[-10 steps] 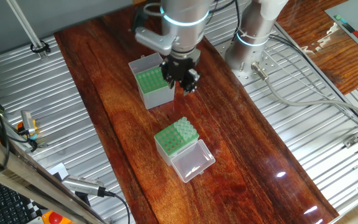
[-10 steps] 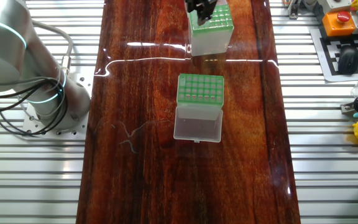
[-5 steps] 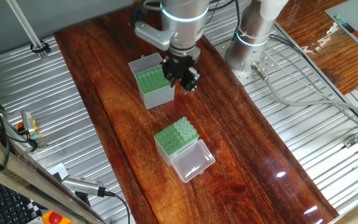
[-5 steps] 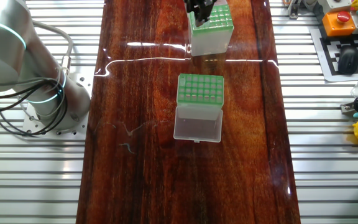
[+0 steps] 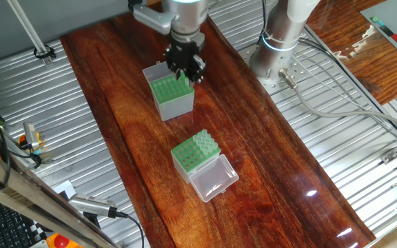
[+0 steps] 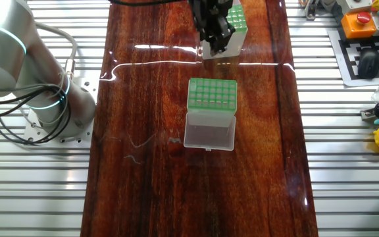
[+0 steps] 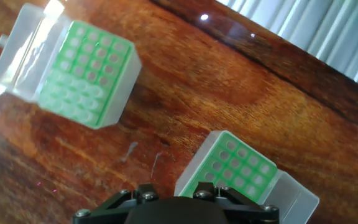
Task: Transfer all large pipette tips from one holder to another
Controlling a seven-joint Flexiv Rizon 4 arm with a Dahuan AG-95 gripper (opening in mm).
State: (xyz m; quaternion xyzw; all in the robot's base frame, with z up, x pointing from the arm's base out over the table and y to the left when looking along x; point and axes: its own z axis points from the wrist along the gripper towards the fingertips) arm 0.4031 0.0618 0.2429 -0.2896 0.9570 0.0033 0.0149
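The arm reaches down from the top of one fixed view, its wrist upright and the black gripper [image 5: 185, 63] hanging over the far edge of the taller grey-sided tip holder [image 5: 170, 96]. From the other fixed view the gripper [image 6: 214, 26] covers the other box's left side. The fingers are partly parted; the hand view shows only the dark gripper base.

At about 5 o'clock from the tall holder stands the shorter green-topped box [image 5: 194, 155], its clear lid [image 5: 214, 178] folded open flat. Large pipette tips [image 5: 205, 143] fill its rows at one end.

Both boxes sit on a glossy reddish wooden tabletop [image 5: 274, 158], flanked by ribbed metal panels [image 5: 47, 131].
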